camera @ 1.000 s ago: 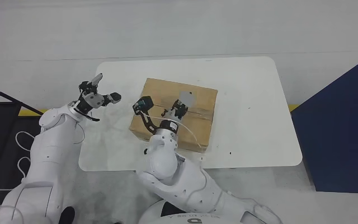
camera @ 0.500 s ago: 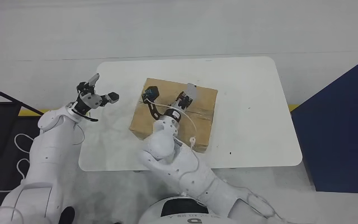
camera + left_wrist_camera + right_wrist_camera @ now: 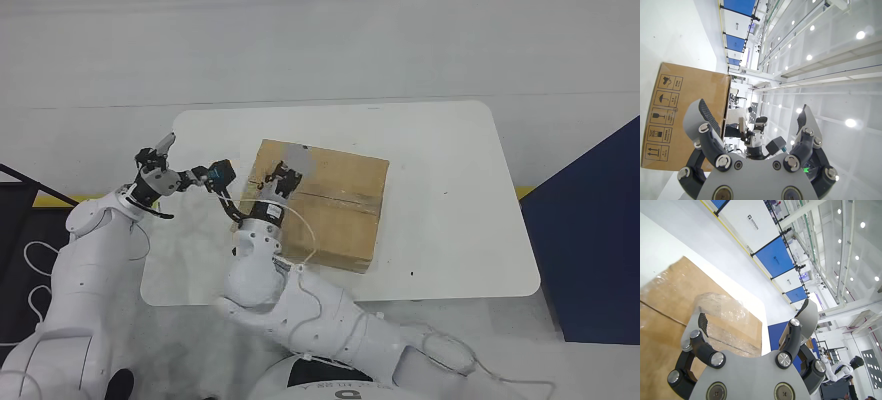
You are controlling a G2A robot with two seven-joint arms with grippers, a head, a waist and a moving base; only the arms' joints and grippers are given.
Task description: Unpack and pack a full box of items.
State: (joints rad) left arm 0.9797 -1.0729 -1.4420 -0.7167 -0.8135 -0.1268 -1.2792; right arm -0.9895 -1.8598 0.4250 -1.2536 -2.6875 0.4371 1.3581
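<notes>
Brown cardboard box [image 3: 340, 210] sits at the middle of the white rounded table [image 3: 450, 180]. Its top flaps are shut along a centre seam, so whatever is inside is hidden. The right claw [image 3: 283, 180] hangs over the box's far left part with its fingers spread apart. A crumpled piece of clear tape [image 3: 721, 306] clings to one finger [image 3: 702, 321], and more glossy tape lies across the box top beneath it. The left claw [image 3: 185, 157] is held left of the box, apart from it, above the table's left edge, jaws wide apart.
</notes>
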